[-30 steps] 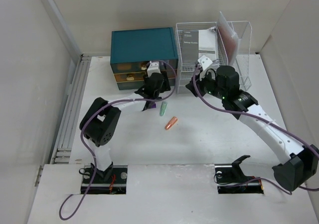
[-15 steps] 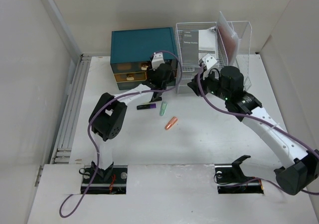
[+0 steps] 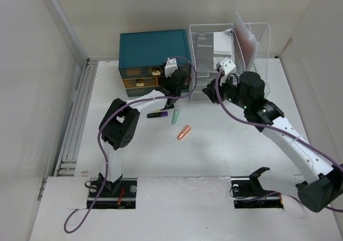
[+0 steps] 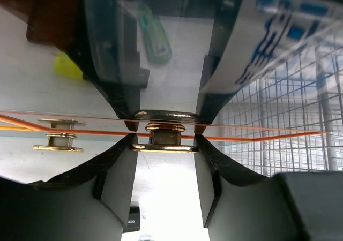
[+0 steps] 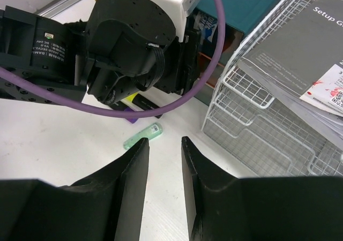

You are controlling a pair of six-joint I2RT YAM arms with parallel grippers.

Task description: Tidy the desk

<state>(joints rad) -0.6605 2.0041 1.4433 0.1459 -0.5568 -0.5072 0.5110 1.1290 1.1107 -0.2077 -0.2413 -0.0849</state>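
The teal drawer cabinet [image 3: 153, 45] stands at the back of the table. My left gripper [image 3: 169, 76] [image 4: 164, 139] is at its glossy drawer front, fingers closed on either end of a brass drawer handle [image 4: 165, 144]. A dark marker [image 3: 157, 114], a green tube [image 3: 174, 117] [image 5: 142, 136] and an orange piece [image 3: 184, 132] lie on the table in front. My right gripper [image 3: 210, 91] [image 5: 165, 140] hovers open and empty over the table, beside the wire tray [image 3: 199, 64], with the green tube just beyond its fingertips.
The wire tray [image 5: 268, 123] holds papers and booklets, with a clear file holder [image 3: 256, 37] to its right. A second brass handle [image 4: 58, 139] sits left of the gripped one. The left arm's purple cable [image 5: 161, 110] loops ahead of the right gripper.
My left gripper has shifted slightly at the cabinet's drawer front. The right gripper barely moved. The marker now lies uncovered.
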